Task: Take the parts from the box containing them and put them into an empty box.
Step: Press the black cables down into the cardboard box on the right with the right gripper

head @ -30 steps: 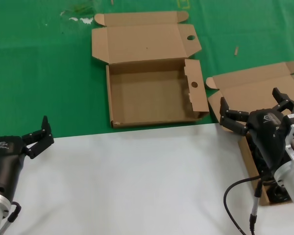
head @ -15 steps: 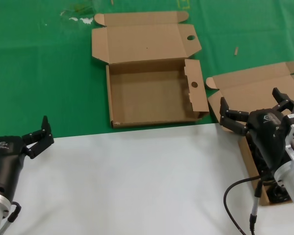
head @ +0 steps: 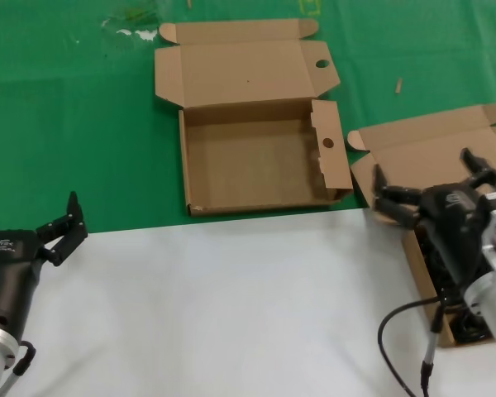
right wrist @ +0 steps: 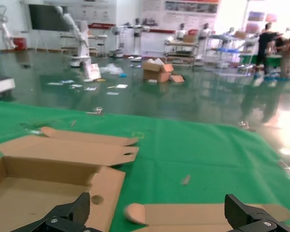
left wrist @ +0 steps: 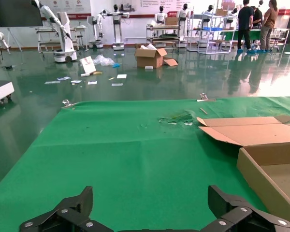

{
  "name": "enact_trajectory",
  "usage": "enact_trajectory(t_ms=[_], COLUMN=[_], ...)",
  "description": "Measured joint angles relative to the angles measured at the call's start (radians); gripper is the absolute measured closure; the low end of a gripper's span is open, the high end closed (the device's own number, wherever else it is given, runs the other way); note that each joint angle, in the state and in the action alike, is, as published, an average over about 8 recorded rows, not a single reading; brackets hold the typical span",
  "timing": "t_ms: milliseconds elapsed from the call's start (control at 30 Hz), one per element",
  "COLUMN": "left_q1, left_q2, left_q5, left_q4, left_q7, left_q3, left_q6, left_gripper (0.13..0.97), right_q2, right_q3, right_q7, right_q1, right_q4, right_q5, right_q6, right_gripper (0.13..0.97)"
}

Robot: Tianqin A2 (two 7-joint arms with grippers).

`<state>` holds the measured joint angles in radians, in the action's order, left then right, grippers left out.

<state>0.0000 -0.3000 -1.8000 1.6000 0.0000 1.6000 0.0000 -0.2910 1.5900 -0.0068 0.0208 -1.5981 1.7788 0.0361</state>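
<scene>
Change: right gripper [head: 434, 187] blurred and shifted slightly from a second ago, fingers spread wide, empty, over the near-right box [head: 413, 153].
Left gripper [head: 29, 222]: parked at the near-left table edge, jaws apart, barely moved.
Cables [head: 446, 281]: black, coiled in the right box, mostly hidden under the right arm.
Empty box [head: 256, 157]: lid back, mid-table on the green cloth [head: 66, 124], nothing inside.
Meaning: likely start of the reach down; no cable moved yet.
</scene>
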Motion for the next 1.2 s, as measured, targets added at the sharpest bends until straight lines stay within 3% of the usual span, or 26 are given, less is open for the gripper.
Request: enact_trajectory(t_ms=[233, 400, 767, 1000, 1200], left_q1=[0.000, 0.000, 0.000, 0.000, 0.000], left_q2=[0.000, 0.000, 0.000, 0.000, 0.000], left_q5=[0.000, 0.000, 0.000, 0.000, 0.000], left_q4=[0.000, 0.000, 0.000, 0.000, 0.000], left_q7=[0.000, 0.000, 0.000, 0.000, 0.000], left_q3=[0.000, 0.000, 0.000, 0.000, 0.000], left_q6=[0.000, 0.000, 0.000, 0.000, 0.000], left_gripper=[0.294, 0.383, 0.635, 0.767, 0.856], right_q2=[0.046, -0.008, -0.386, -0.628, -0.784], right_q3=[-0.069, -0.051, -0.004, -0.060, -0.048], right_q7=[-0.056, -0.044, 0.137, 0.162, 0.122], right_q1=[-0.017, -0.030, -0.079, -0.104, -0.036], right_q4=[-0.008, -0.034, -0.117, -0.126, -0.053], right_q5=[-0.006, -0.011, -0.077, -0.014, 0.053], right_q6=[0.037, 0.049, 0.154, 0.383, 0.617], right_gripper=[0.129, 0.129, 0.129, 0.129, 0.129])
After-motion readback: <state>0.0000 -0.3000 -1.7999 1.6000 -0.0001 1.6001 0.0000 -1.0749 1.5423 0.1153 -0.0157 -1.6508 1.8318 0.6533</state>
